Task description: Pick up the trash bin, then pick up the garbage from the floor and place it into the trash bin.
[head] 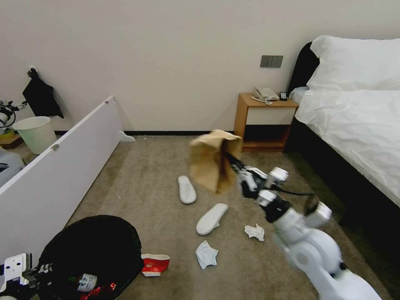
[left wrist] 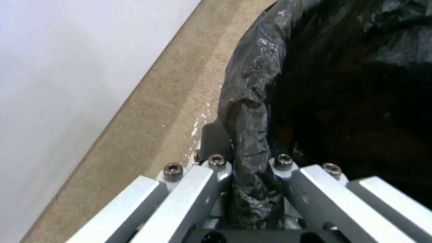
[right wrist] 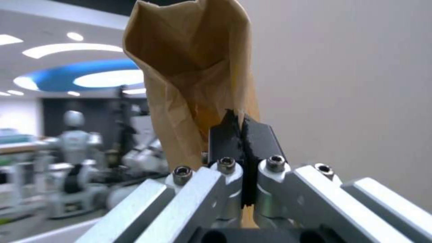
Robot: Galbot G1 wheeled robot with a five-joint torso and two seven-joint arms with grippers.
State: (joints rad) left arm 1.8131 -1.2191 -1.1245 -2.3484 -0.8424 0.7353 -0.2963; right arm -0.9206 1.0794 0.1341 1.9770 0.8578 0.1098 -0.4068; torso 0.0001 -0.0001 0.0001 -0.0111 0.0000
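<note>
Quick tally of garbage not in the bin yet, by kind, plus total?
White slippers: 2
Crumpled white tissues: 2
Flattened red paper cup: 1
Brown paper bag, held up by right gripper: 1
Total: 6

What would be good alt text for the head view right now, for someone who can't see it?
The right gripper holds a crumpled brown paper bag in the air above a carpeted bedroom floor, its fingers shut on it. Two white slippers, tissues and a flattened red cup lie below, and the left gripper holds the black-lined trash bin.
</note>
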